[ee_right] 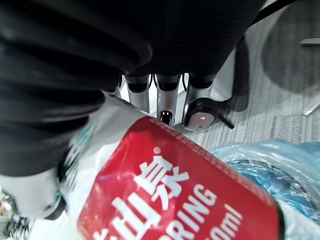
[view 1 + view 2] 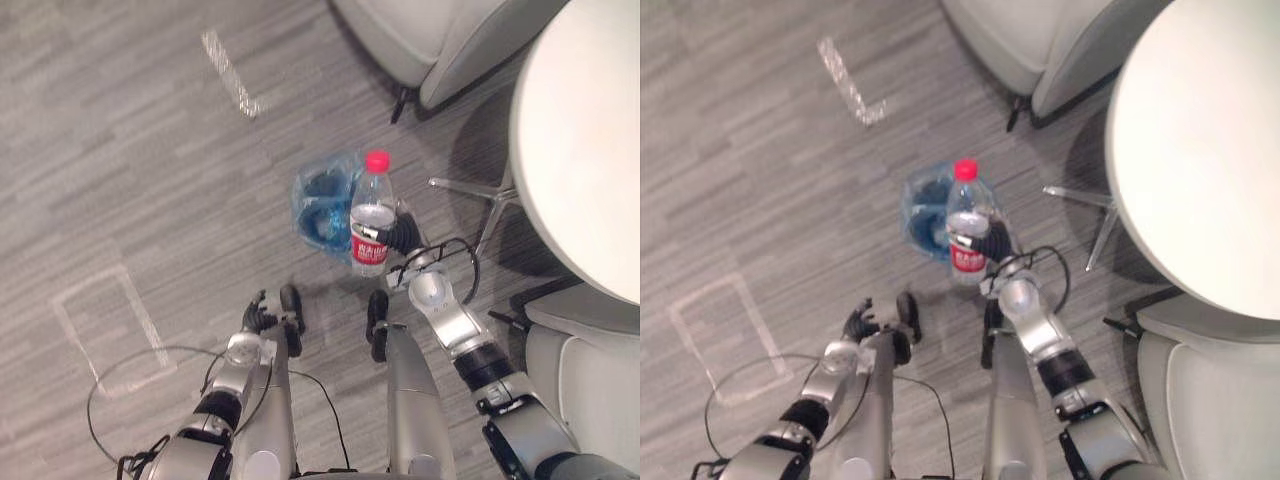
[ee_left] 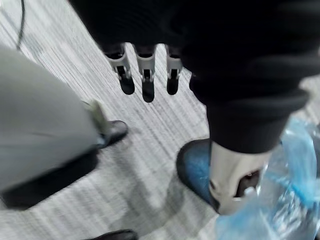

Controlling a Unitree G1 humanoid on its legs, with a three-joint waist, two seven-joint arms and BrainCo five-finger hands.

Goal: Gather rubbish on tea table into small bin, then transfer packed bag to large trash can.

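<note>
A clear plastic water bottle (image 2: 372, 215) with a red cap and red label stands upright in my right hand (image 2: 405, 238), whose fingers (image 1: 165, 102) curl round its body (image 1: 175, 195). The bottle overlaps the right rim of a small bin lined with a blue plastic bag (image 2: 320, 205), which stands on the floor; the bag (image 3: 280, 200) also shows in the left wrist view. My left hand (image 2: 262, 318) hangs low to the left of the bin, with its fingers (image 3: 145, 75) relaxed and holding nothing.
A round white table (image 2: 580, 130) stands at the right on thin metal legs (image 2: 490, 200). Grey chairs sit at the top (image 2: 440, 40) and lower right (image 2: 590, 370). Tape marks (image 2: 230, 75) lie on the grey carpet, with a taped square (image 2: 110, 320) at the left.
</note>
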